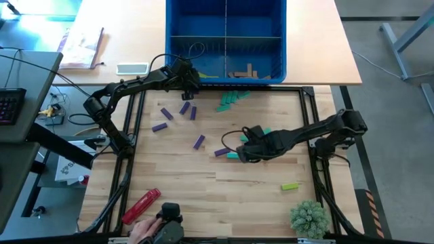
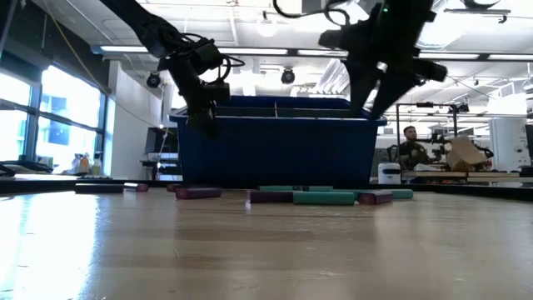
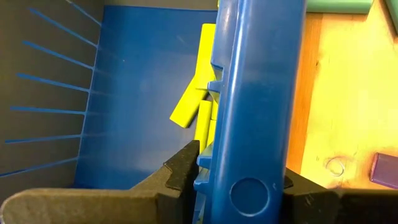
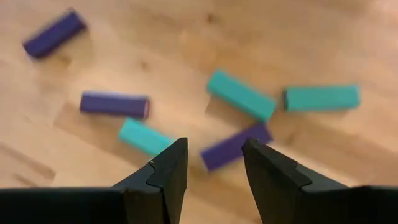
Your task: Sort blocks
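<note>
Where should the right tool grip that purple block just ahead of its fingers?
Judging from the right wrist view, take the purple block across its short width, near mid-length, coming straight down. It lies flat and slanted on the table, long sides bare. A teal block lies close beside one end, so stay centred. The right tool is open above it; it may need some rotating to square up.

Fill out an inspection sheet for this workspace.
Surface: wooden table.
Job's things: purple blocks and teal blocks loose on the table; one lime block apart; yellow blocks and tan blocks in the blue bin.
Clutter: red tool, plant.
Grippers: left gripper at the bin's wall; right gripper open above blocks.
Cables: cable looped on the left arm.
Surroundings: seated person beyond the table.
</note>
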